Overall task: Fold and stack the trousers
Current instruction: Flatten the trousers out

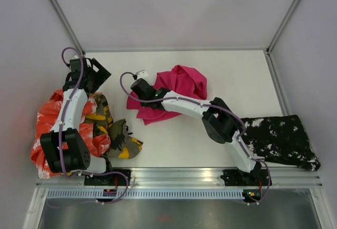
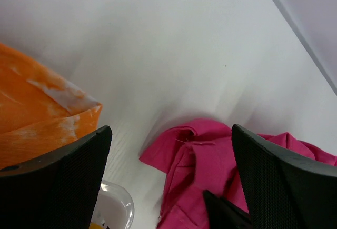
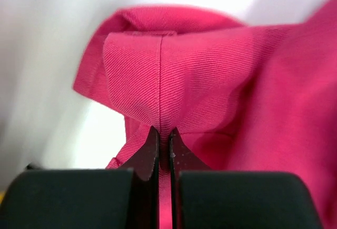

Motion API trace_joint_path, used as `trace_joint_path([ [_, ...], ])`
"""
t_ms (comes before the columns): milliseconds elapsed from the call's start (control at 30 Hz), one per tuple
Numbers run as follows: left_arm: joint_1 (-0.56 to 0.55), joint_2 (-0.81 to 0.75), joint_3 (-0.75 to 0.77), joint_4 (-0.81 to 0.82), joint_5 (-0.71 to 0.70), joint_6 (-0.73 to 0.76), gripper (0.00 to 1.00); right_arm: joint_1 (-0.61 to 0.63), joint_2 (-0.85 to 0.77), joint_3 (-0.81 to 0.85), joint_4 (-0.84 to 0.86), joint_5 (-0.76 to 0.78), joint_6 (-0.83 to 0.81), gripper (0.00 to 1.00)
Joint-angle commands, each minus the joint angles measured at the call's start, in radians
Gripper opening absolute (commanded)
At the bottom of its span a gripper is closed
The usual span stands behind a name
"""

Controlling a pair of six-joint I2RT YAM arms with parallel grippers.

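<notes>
White table, walled on three sides, carried four trousers by count in the top view: one pink pair crumpled mid-table toward the back, one orange pair and one camo pair heaped at the left edge, and one black pair spread flat at the right. Right arm reached across to the pink pair's left edge. Left tool stood farther left, apart from that pair. The pink pair was bunched, so no long axis could be determined.

Left wrist view: left tool was released, jaws wide, with nothing between them. The pink pair lay ahead and to the right, the orange pair at the left.

Right wrist view: right tool was clenched on a seamed fold of the pink pair.

Judgement: spreading the pair would depend on the left tool travelling rightward to take a second edge.
</notes>
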Motion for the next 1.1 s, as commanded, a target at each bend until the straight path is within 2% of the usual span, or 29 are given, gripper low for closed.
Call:
trace_joint_path([
  [0, -0.012, -0.028, 0.040, -0.037, 0.086, 0.075, 1.00, -0.040, -0.263, -0.005, -0.023, 0.043, -0.028, 0.00],
  [167, -0.056, -0.061, 0.097, -0.028, 0.112, 0.104, 1.00, -0.143, -0.470, -0.105, 0.033, -0.005, 0.045, 0.00],
  [367, -0.141, -0.096, 0.106, -0.006, 0.142, 0.118, 1.00, -0.305, -0.594, -0.189, 0.027, -0.045, 0.058, 0.00],
  [567, -0.328, -0.051, 0.128, 0.052, 0.122, 0.152, 1.00, -0.462, -0.774, -0.300, 0.027, -0.036, 0.052, 0.00],
  [667, -0.428, 0.017, 0.169, 0.051, 0.067, 0.160, 1.00, -0.549, -0.853, -0.384, 0.026, -0.033, 0.064, 0.00],
  [833, -0.546, 0.143, 0.246, 0.090, 0.109, 0.130, 1.00, -0.669, -0.935, -0.536, 0.015, -0.063, 0.051, 0.00],
  [933, -0.627, 0.237, 0.284, 0.178, 0.154, 0.157, 1.00, -0.700, -0.960, -0.588, 0.017, -0.157, 0.051, 0.00],
  [967, -0.662, 0.264, 0.290, 0.207, 0.160, 0.157, 1.00, -0.701, -0.958, -0.594, 0.020, -0.236, 0.042, 0.00],
  [1067, -0.702, 0.404, 0.394, 0.267, 0.198, 0.141, 1.00, -0.701, -0.955, -0.610, 0.021, -0.374, 0.022, 0.00],
])
